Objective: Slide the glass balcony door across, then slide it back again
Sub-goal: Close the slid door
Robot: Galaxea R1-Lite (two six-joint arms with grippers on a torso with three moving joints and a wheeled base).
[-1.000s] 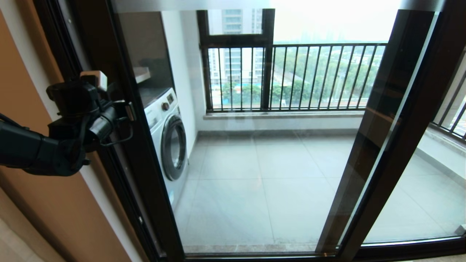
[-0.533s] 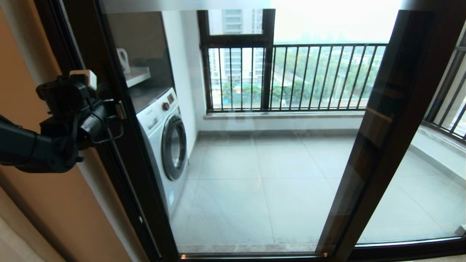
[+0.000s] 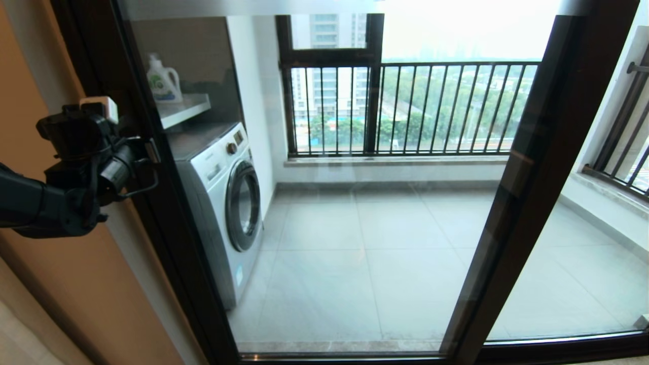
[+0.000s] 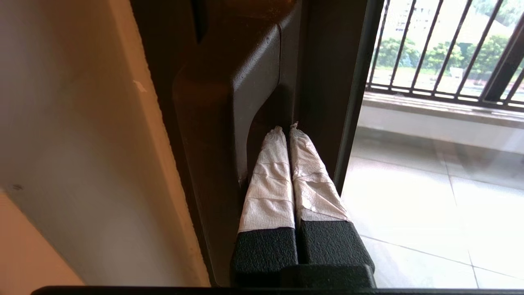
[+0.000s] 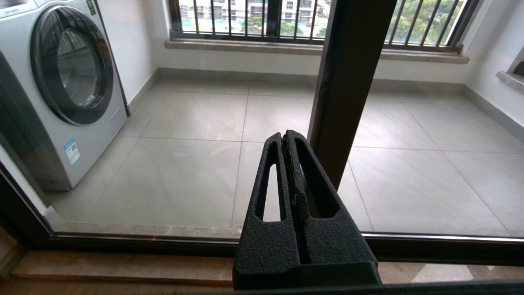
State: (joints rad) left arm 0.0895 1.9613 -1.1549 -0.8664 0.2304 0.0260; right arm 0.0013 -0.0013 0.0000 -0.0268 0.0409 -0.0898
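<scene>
The glass balcony door [image 3: 182,243] fills the head view, its dark left upright close to the beige wall. My left gripper [image 3: 150,152] is at that upright, at the short dark bar handle [image 4: 229,102]. In the left wrist view the left gripper [image 4: 285,129] is shut. Its white-taped fingers [image 4: 270,176] are tucked into the gap between the handle and the door frame. My right gripper [image 5: 285,137] is shut on nothing and hangs low in front of the glass, near the bottom track. It is out of the head view.
Behind the glass stand a washing machine [image 3: 228,203], a shelf with a detergent bottle [image 3: 163,81] and the window with black railing bars [image 3: 405,106]. A second dark upright [image 3: 522,177] crosses the right side. The beige wall [image 3: 50,284] is at the left.
The door and my left gripper have moved to the left together. More of the washing machine and the detergent bottle now show through the glass.
</scene>
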